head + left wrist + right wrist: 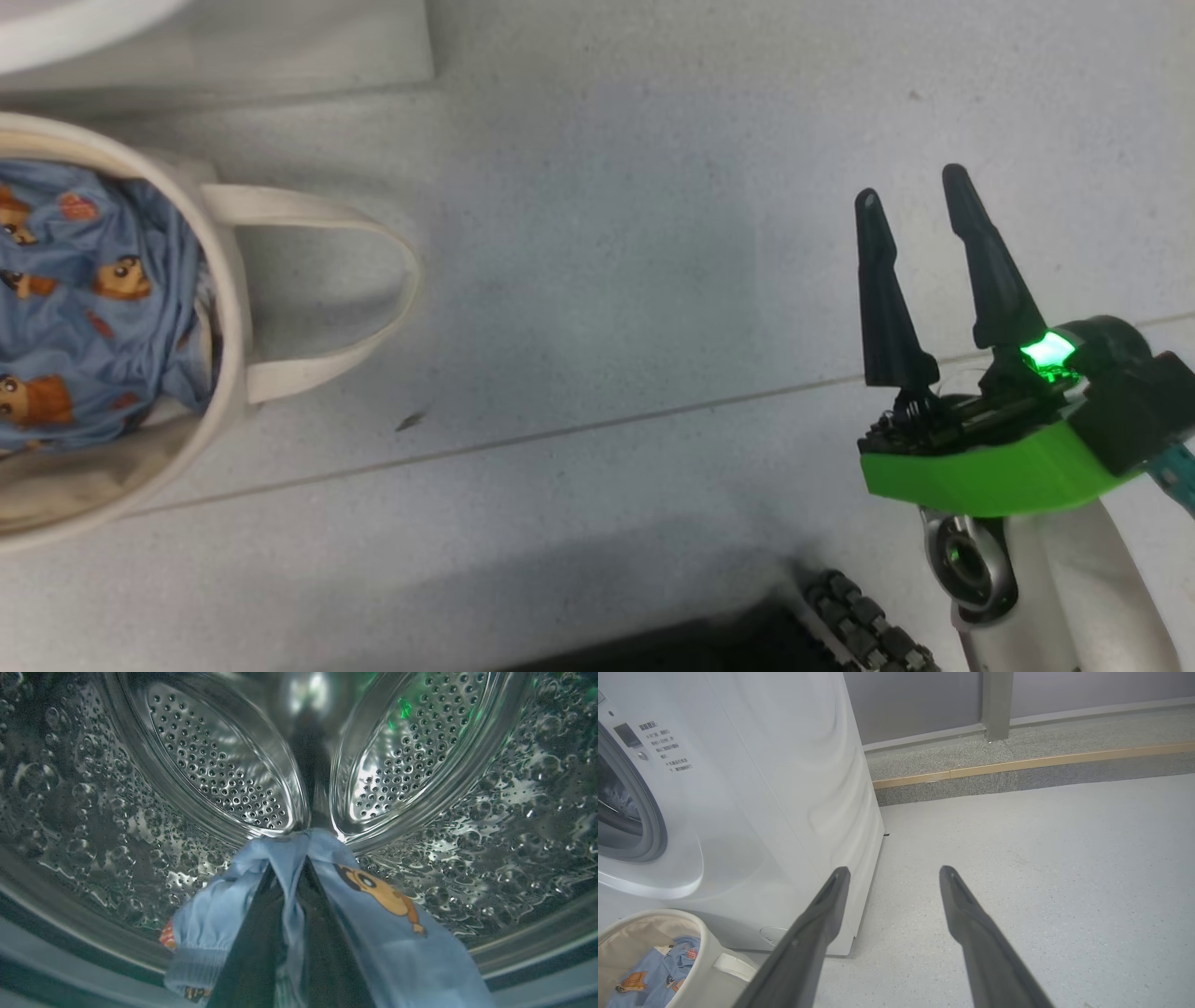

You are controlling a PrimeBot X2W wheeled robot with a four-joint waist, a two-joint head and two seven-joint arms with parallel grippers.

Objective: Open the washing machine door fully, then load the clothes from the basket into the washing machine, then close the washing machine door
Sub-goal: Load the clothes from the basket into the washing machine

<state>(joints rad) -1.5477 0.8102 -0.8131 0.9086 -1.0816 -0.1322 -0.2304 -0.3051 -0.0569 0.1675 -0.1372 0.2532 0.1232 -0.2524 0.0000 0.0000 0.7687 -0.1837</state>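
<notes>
Inside the steel drum [219,770], the left gripper [303,872] looks clamped on a light blue printed garment [402,952], though cloth hides its tips. The right gripper [911,185] hangs spread wide, holding nothing, above the floor [607,280], well apart from the basket [231,308] of clothes [103,308].

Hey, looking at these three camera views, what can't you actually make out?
- Head view: the basket is cut off by the left edge, so how many clothes it holds is unclear.
- Left wrist view: the left gripper has its tips wrapped in a blue garment.
- Right wrist view: the label on the washing machine is too small to read.
</notes>
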